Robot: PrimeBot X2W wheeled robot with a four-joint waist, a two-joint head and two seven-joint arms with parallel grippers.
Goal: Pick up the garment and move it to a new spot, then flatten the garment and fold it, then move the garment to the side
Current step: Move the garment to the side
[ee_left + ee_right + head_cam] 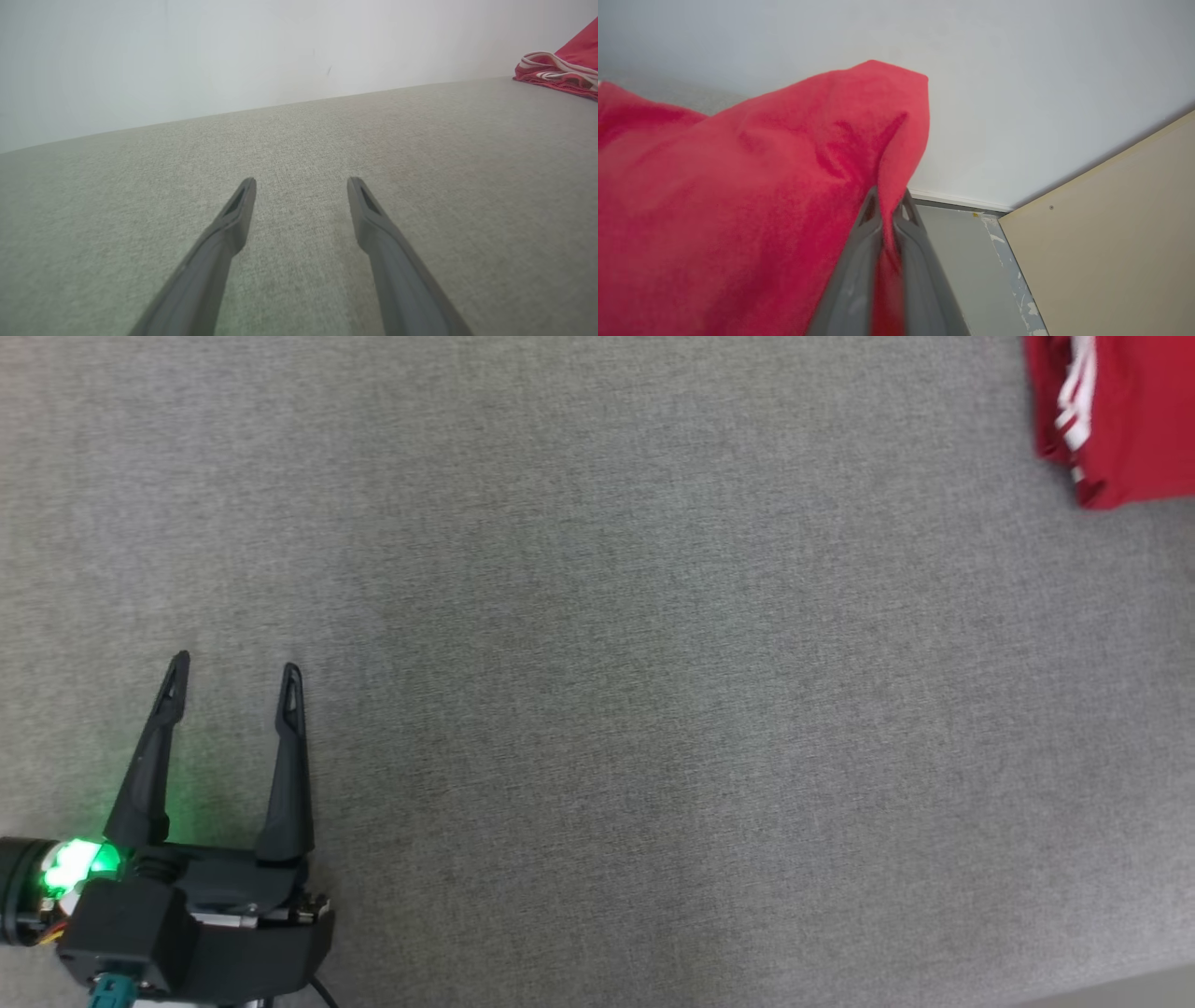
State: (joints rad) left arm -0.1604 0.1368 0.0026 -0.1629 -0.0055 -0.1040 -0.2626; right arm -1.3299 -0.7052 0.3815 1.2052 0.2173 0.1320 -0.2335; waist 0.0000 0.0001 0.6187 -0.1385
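Red garment (1130,420), white-striped, lies bunched at the upper right of the head view, on the grey fabric surface (653,709). Right pincer (889,198) clenched on a fold of the red cloth, which drapes up over its fingers; white wall behind. Left pincer (235,665) released, jaws spread wide, empty, low over the surface, well apart from the garment.

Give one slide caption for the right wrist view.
Right gripper shut on a fold of the red garment, white wall behind.
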